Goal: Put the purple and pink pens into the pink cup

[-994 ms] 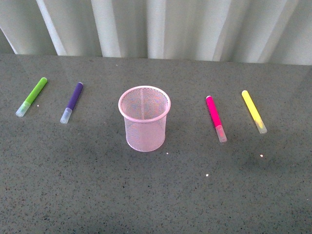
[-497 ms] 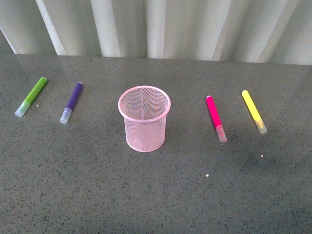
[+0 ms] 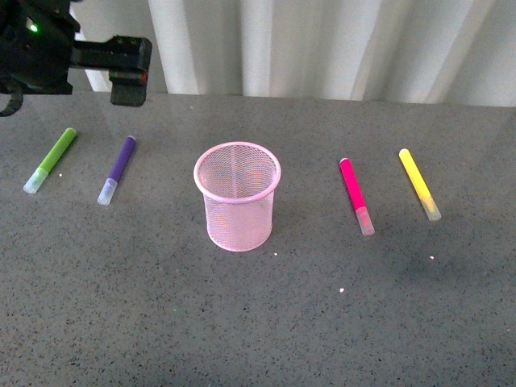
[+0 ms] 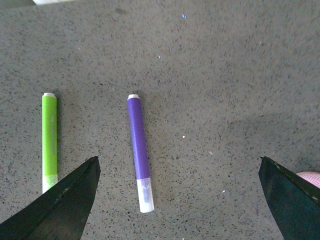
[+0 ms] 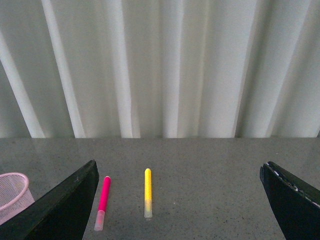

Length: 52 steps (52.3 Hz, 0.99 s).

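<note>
Front view and both wrist views of a grey speckled table (image 3: 266, 322) backed by a white curtain (image 3: 322, 48).

The pink cup (image 3: 238, 222) stands upright at the middle of the table, mouth open upward, and no pen can be seen inside it. The purple pen (image 3: 118, 168) lies flat on the table to the left of the cup, well apart from it, with its pale cap at the near end. A green marker (image 3: 51, 160) lies farther left of the cup, roughly parallel to the purple pen. The pink pen (image 3: 355, 196) lies flat to the right of the cup, also well apart, cap at the near end. A yellow marker (image 3: 419, 184) lies beyond it, farther right of the cup.

The left arm (image 3: 48, 48) is in view above the far-left part of the table, left of the cup and farther back than the purple pen. The left gripper (image 4: 178, 162) hangs over the table with its jaws spread wide and nothing between them. In its wrist view the purple pen lies on the table between its two fingers, clear of both, and a sliver of the cup's rim shows beside one finger.

The right gripper (image 5: 178, 164) appears only in its own wrist view. Its jaws are likewise spread wide and hold nothing, and the pink pen, the yellow marker and part of the cup lie ahead of it.
</note>
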Tool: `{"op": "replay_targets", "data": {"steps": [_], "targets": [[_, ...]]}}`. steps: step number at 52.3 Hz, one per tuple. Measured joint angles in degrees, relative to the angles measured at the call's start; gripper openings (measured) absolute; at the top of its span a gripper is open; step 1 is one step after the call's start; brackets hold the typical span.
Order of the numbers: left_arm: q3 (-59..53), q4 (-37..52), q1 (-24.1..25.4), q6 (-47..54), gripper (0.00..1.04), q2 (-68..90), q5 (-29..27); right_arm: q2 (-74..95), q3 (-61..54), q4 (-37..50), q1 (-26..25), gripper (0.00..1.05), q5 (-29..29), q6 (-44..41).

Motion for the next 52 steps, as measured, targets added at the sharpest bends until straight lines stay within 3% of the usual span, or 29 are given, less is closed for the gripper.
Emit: {"op": "replay_targets", "data": {"steps": [13,52], "targets": [[9.2,-5.8,-0.3,7.8,0.98,10.4,-1.8,0.0,0.0,0.0,0.0,0.98,0.0,0.0],[27.3,-13.2,1.0,10.2,0.98,26.6,-5.3,0.0,0.0,0.0,0.0,0.98,0.0,0.0]]}}
